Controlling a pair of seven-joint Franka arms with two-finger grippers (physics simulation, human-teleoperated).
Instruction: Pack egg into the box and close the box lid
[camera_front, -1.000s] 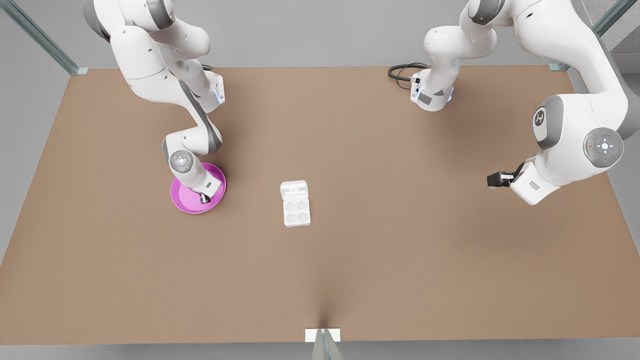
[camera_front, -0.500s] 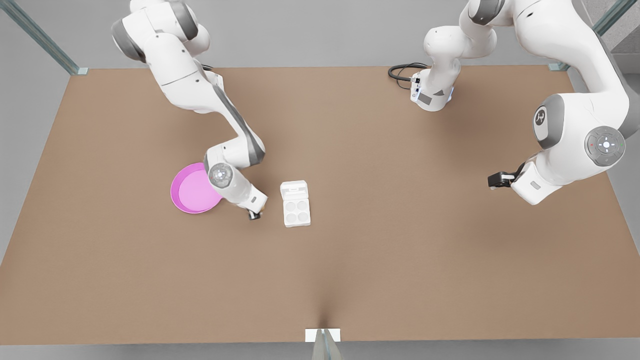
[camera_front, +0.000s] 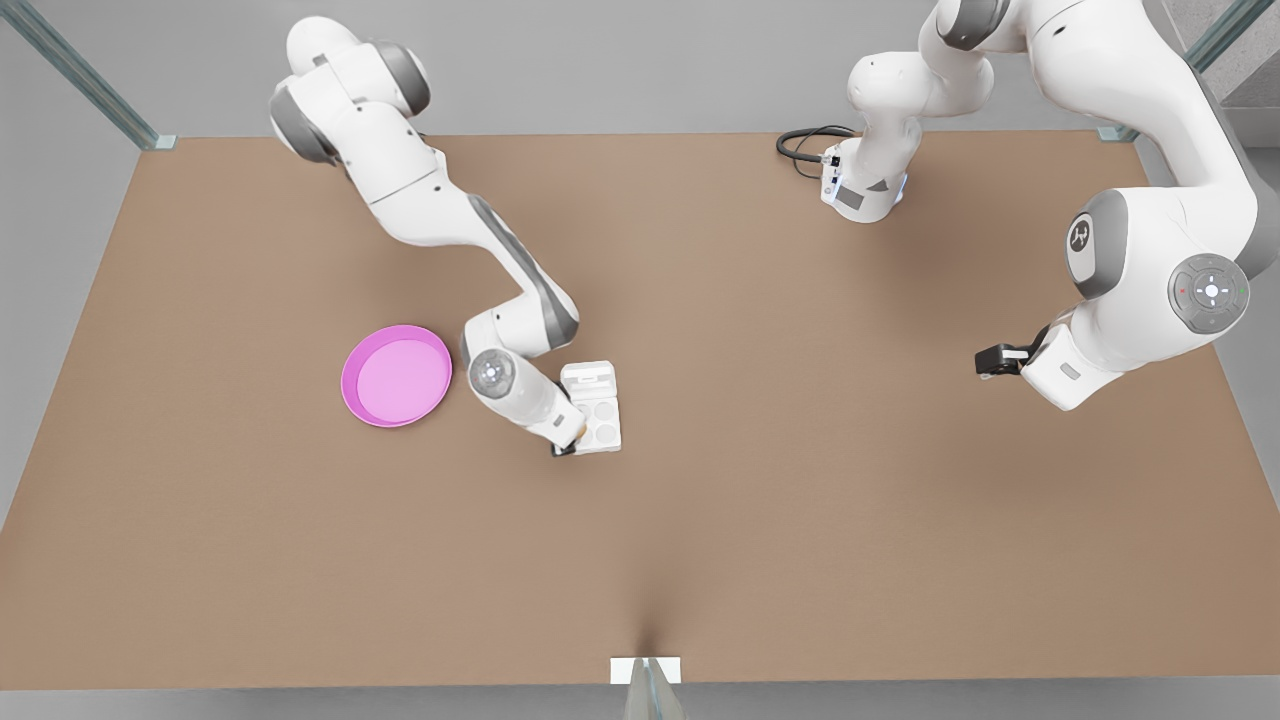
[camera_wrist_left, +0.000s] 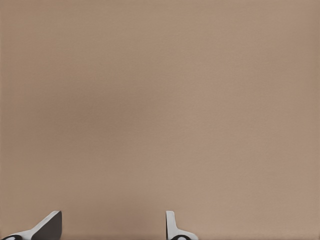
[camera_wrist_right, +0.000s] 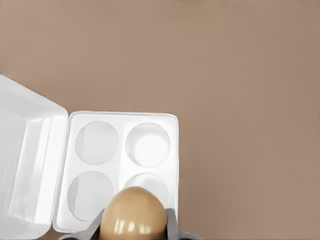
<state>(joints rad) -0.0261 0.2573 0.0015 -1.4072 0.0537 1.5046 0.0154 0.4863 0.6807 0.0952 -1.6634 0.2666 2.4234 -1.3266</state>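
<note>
The tan-brown egg sits between the fingers of my right gripper, which is shut on it. In the front view that gripper hangs at the near left corner of the white box. The right wrist view shows the box just under the egg, its four round cups bare. The box lid lies folded open beside the cups, on the far side of the carton in the front view. My left gripper waits open over bare table at the front view's right, with its fingertips spread wide apart.
A round pink plate lies on the brown table to the front view's left of the box, with nothing on it. A black cable coils by the far arm base. A white bracket sits at the near table edge.
My right arm has swung from over the pink plate toward the front view's right, carrying the egg to the box. The left arm has stayed still.
</note>
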